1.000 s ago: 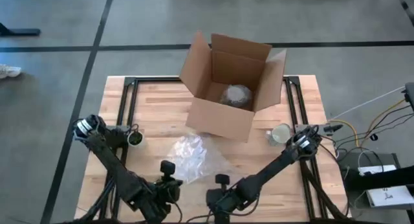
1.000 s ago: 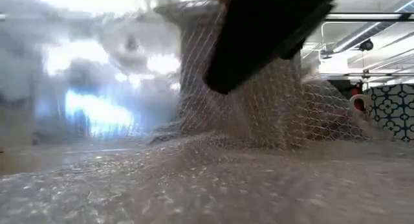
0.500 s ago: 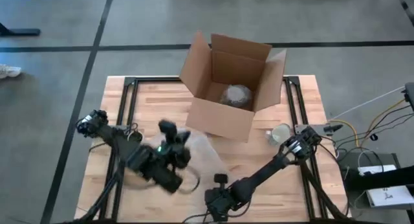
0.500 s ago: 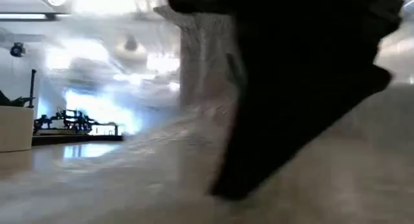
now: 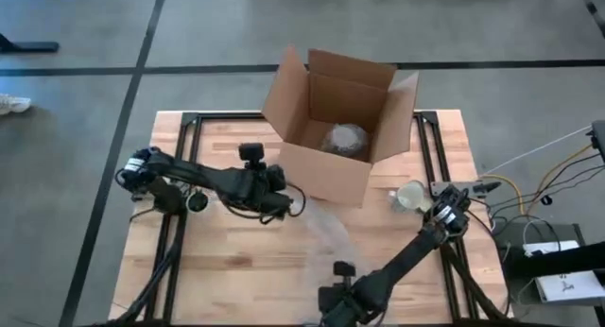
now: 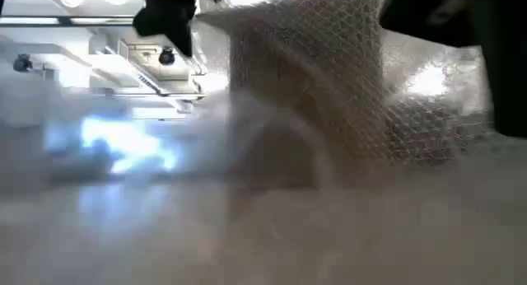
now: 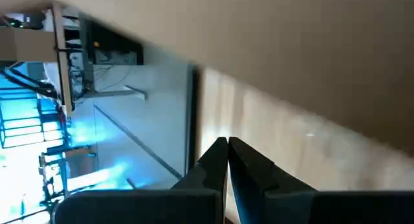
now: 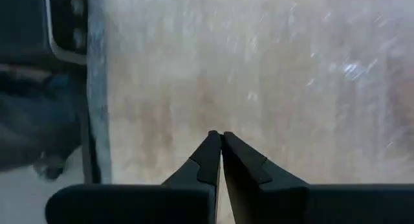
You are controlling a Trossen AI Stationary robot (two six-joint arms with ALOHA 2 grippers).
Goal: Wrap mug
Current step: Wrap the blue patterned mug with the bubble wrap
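Nearest the table's front edge, the right gripper [image 8: 218, 136] waits with its fingers pressed together on nothing. Just beyond it the bubble wrap [image 5: 326, 235], bunched a second ago, now lies flatter and more to the right. The left gripper [image 7: 227, 143], fingers closed and empty, has swung off it to the cardboard box [image 5: 333, 129], so the sheet looks ready but wrapping has not begun. The pale mug [image 5: 408, 197] stands bare, well apart from both grippers, and a dark mug [image 5: 197, 202] sits behind the left one.

No legible text (none anywhere)
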